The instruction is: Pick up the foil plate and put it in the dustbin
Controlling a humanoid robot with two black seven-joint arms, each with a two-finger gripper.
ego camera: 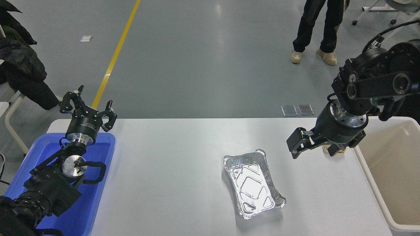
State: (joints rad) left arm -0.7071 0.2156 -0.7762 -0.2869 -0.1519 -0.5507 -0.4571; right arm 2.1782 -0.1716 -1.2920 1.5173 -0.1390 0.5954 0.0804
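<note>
Grey workshop floor with a yellow line [115, 55] runs behind your white table [170, 170], and a person's legs [316, 29] stand at the far side, well clear of the work.

Your foil plate [253, 183] lies flat and upright near the table's middle, its long side running away from you at a slight slant. Nothing touches it. Your dustbin [377, 193] sits at the right edge of the table, mouth up, apart from the plate.

Your right gripper [315, 147] hangs above the table between plate and bin, up and to the right of the plate's far corner. It is empty and its fingers look spread. A small tan ball [341, 150] peeks out just behind it. Your left gripper [88, 109] is parked over the blue tray [95, 196] at the lower left, fingers splayed, holding nothing.

Judging from this, the pick has not begun, and the foil is the weak point:

- Clamp too hard on the crimped rim and the thin wall will likely buckle, letting the plate slip.
- Come down off the rim and you may only shove the light plate across the smooth top.
- Grip one corner and the plate may swing, clipping the bin's rim on the way over.
- Sweep low and you could knock the ball.
</note>
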